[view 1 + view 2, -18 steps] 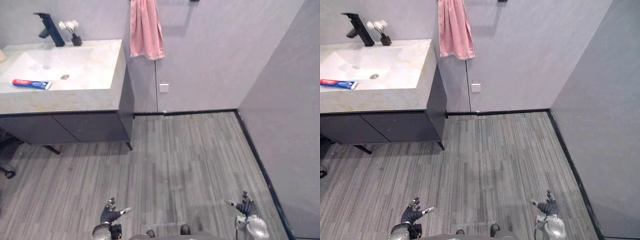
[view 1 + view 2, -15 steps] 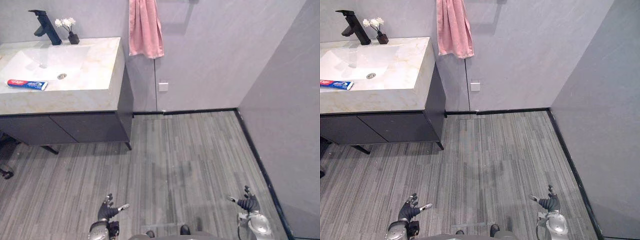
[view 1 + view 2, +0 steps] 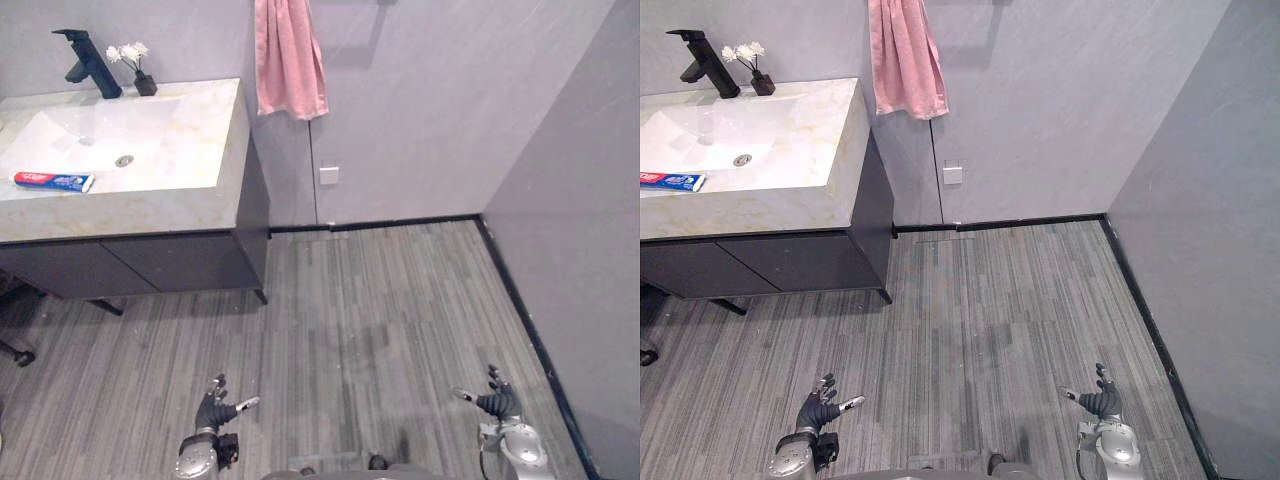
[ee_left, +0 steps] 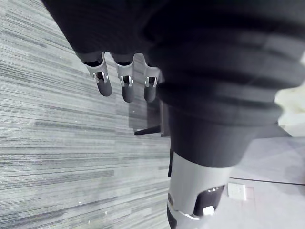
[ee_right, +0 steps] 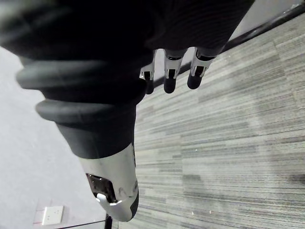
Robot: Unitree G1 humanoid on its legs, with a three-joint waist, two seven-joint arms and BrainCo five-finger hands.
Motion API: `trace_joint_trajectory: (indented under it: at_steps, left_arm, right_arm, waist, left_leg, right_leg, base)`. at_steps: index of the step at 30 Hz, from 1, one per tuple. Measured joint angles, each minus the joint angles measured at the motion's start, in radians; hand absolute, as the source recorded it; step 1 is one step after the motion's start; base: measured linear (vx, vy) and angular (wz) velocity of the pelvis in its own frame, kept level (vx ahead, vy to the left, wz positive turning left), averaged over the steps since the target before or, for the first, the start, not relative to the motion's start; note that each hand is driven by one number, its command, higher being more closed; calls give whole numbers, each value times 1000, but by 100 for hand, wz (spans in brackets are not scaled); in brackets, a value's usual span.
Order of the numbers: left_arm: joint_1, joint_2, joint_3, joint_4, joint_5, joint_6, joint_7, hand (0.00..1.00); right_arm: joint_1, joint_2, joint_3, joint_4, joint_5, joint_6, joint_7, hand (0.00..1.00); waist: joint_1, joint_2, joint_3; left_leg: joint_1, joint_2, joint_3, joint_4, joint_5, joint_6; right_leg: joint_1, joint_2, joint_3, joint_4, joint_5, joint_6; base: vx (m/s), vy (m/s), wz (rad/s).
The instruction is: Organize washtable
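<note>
— Left hand (image 3: 213, 408), what is its state now?
— It hangs low over the grey striped floor (image 3: 380, 300). Its fingers (image 4: 124, 88) are straight and a little spread, and it has hold of nothing. The right hand (image 3: 495, 403) is the same on the other side, with loose fingers and nothing in it.
— And the thing we must organize?
— The marble-look washtable with dark cabinet (image 3: 190, 205) is well apart from both hands, far to the left by the wall. A red, white and blue toothpaste tube (image 3: 53, 181) lies flat near its front edge, just beside the white basin (image 3: 90, 130). At the back stand a black faucet (image 3: 88, 62) and a small dark vase with white flowers (image 3: 146, 84). A pink towel (image 3: 290, 60) hangs on the wall near the table's corner.
— Which step is in hand?
— I judge it is the approach. No tidying seems begun.
— How to do it well?
— I think the robot should turn left and walk until the counter is square before it. It should stop close enough to reach the tube without leaning. The hands should rise above the counter's edge before the last steps, so the fingers do not strike the cabinet front. Then the left hand, which is nearer, may come on the tube from above, across its narrow side. The tube looks smooth, so a push could slide it into the basin.
</note>
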State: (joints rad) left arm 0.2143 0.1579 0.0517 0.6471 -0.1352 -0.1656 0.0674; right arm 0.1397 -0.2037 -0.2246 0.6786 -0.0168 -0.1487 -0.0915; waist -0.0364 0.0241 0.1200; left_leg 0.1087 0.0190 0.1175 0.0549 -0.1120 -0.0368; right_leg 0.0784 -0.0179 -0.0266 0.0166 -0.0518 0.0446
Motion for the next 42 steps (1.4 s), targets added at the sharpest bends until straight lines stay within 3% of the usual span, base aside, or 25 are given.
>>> trace_joint_trajectory:
  at_steps: [5,7,9,10,13,14,16,18,19,20,21,23,25,26,27,29,31,33,35,36,37,38,40,41,42]
  left_arm:
    - [3,-16,0,-18,-2,0,4,0]
    - [3,-18,0,-21,-3,1,5,0]
    - [6,-17,0,-37,-4,2,9,0]
    - [8,-16,-1,-65,-10,2,12,0]
    - [-2,-7,-4,-74,-10,2,26,0]
    - [2,-2,-4,-76,-10,2,28,0]
    - [-6,2,-4,-76,-10,4,29,0]
    - [-39,3,-6,-76,-10,3,36,0]
    - [-48,4,-7,-79,-10,2,41,0]
    - [-62,4,-11,-80,-10,1,45,0]
    - [-73,-9,-13,-76,-9,2,42,0]
    - [-81,-13,-11,-80,-9,1,43,0]
    - [-75,-34,-8,-82,-10,2,43,0]
    - [-55,-45,-7,-104,-10,1,41,0]
    - [-39,-46,-5,-126,-10,1,40,0]
    - [-32,-50,-1,-137,-12,1,41,0]
    - [-30,-55,-1,-138,-12,1,41,0]
    - [-29,-55,-1,-135,-12,2,42,0]
    - [-30,-68,-1,-127,-12,3,45,0]
    - [-29,-70,-1,-127,-12,2,45,0]
    - [-29,-67,3,-124,-11,2,47,0]
    - [-35,-57,24,-106,-11,3,50,0]
    - [-51,-62,30,-101,-10,3,49,0]
    - [-45,-63,30,-101,-11,3,49,0]
    - [-34,-61,22,-91,-9,6,43,0]
  right_arm:
    - [-23,1,17,1,8,4,-2,0]
    - [-29,1,22,1,9,5,-3,0]
    - [-34,3,27,1,10,6,-15,0]
    - [-32,5,32,1,10,14,-18,0]
    - [-38,20,48,0,17,30,-18,0]
    - [-38,25,58,0,20,35,-18,0]
    - [-45,23,69,0,24,38,-17,0]
    - [-58,14,69,-4,39,38,-18,0]
    - [-53,11,69,-14,46,38,-18,0]
    - [-37,4,69,-37,47,37,-19,0]
    - [-46,-10,65,-37,50,39,-19,0]
    - [-52,-7,67,-53,56,38,-17,0]
    - [-25,6,76,-87,64,37,-15,0]
    - [-9,19,90,-114,74,36,-14,0]
    - [-4,43,91,-142,88,23,-15,0]
    - [-8,55,99,-163,99,8,-18,0]
    - [-22,57,98,-162,106,4,-19,0]
    - [-40,58,95,-142,106,5,-19,0]
    - [-44,59,52,-100,106,5,-26,0]
    - [-42,55,35,-85,106,5,-33,0]
    - [-41,55,30,-68,106,6,-40,0]
    - [-48,68,32,-40,106,20,-44,0]
    - [-39,65,30,-37,103,23,-42,0]
    - [-31,71,30,-35,96,28,-41,0]
    - [-20,80,30,-34,89,30,-40,0]
  waist:
    - [5,18,10]
    - [18,17,12]
    - [23,9,20]
    - [19,-11,38]
    - [14,-17,69]
    - [12,-20,72]
    - [4,-11,82]
    - [-11,10,101]
    - [-18,3,101]
    - [-32,-17,93]
    - [-39,20,99]
    - [-37,25,101]
    - [-34,32,115]
    - [-16,29,117]
    - [2,22,120]
    - [37,9,124]
    - [63,5,125]
    - [74,-10,133]
    - [77,-18,138]
    - [79,6,126]
    - [80,9,125]
    - [76,-26,116]
    - [67,-33,111]
    - [69,-38,113]
    - [68,-45,112]
  left_leg:
    - [-62,14,46,54,-66,30]
    - [-83,16,69,76,-95,31]
    - [-105,6,83,129,-137,43]
    - [-96,-18,82,147,-169,55]
    - [-63,-20,73,173,-205,80]
    - [-45,-17,71,172,-218,80]
    - [-12,9,68,170,-231,74]
    - [34,46,29,144,-233,52]
    - [49,49,15,126,-231,27]
    - [68,54,-19,120,-248,-7]
    - [75,92,-44,140,-248,-33]
    - [29,108,-62,273,-197,-70]
    - [-80,130,-86,599,-72,-36]
    - [-152,172,-73,824,-34,-19]
    - [-219,211,-27,986,-53,9]
    - [-320,228,17,1073,-74,35]
    - [-434,209,35,1012,-104,34]
    - [-493,156,34,814,-121,27]
    - [-492,92,28,415,-60,-12]
    - [-481,81,26,277,11,-6]
    - [-478,77,22,266,109,14]
    - [-474,41,29,280,115,55]
    - [-479,10,36,314,65,79]
    - [-444,-5,49,322,25,92]
    - [-383,-28,54,311,-12,104]
  right_leg:
    - [-62,11,29,23,-5,-3]
    - [-110,12,46,83,-39,-1]
    - [-184,-4,57,229,-123,25]
    - [-237,-30,53,381,-177,37]
    - [-388,-56,12,701,-189,30]
    - [-419,-58,-5,723,-207,18]
    - [-463,-50,-52,665,-215,16]
    - [-508,-13,-80,494,-173,13]
    - [-513,0,-73,403,-116,10]
    - [-518,1,-53,370,40,-28]
    - [-523,13,-90,427,21,-70]
    - [-495,16,-109,449,-51,-87]
    - [-365,22,-138,396,-91,-108]
    - [-265,44,-137,339,-99,-116]
    - [-170,63,-124,279,-109,-133]
    - [-65,73,-95,199,-115,-141]
    - [-2,68,-72,134,-116,-139]
    - [50,43,-51,97,-134,-117]
    - [123,11,-40,68,-163,-84]
    - [143,15,-31,64,-187,-65]
    - [153,10,-21,67,-210,-53]
    - [161,-27,-4,76,-232,-34]
    - [121,-61,8,186,-232,-32]
    - [81,-87,17,331,-232,-14]
    - [21,-109,26,526,-199,48]
  base:
    - [-87,7,-23]
    - [-72,24,-38]
    - [-27,35,-18]
    - [19,60,-7]
    - [105,40,1]
    - [280,18,1]
    - [380,-29,11]
    - [443,-88,41]
    - [518,-138,67]
    - [648,-188,72]
    - [551,-172,62]
    - [583,-216,37]
    - [592,-230,41]
    - [542,-190,10]
    - [610,-187,-6]
    - [485,-107,-27]
    - [391,-5,-35]
    - [405,73,-32]
    - [495,163,-26]
    - [451,201,-27]
    - [455,218,-26]
    - [468,212,-9]
    - [499,229,7]
    - [485,251,-4]
    - [490,247,-9]
